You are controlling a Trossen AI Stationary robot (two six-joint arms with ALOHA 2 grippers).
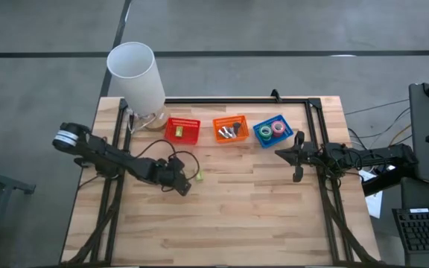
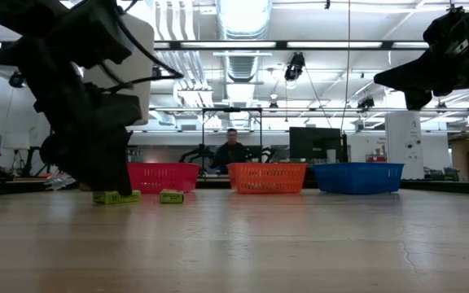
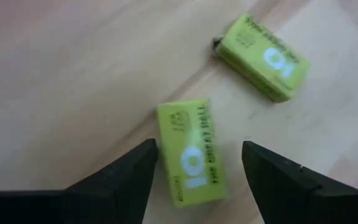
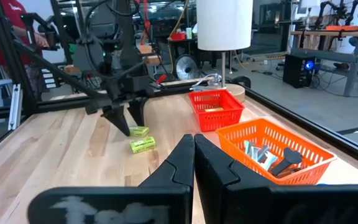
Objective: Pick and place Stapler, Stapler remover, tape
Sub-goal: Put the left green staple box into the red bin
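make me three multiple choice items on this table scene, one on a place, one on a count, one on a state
1. Where are the two green boxes?
A. in the blue basket
B. on the bare table in front of the red basket
C. under the lamp

2. How many baskets stand in the row?
A. two
B. three
C. five

3. How do the left hand's fingers stand?
A. open, either side of one green box
B. shut on a tape roll
C. shut on nothing

Key:
1 B: both lie on the wood, near the red basket.
2 B: red, orange basket, blue basket.
3 A: the left hand shows one box between spread fingers.
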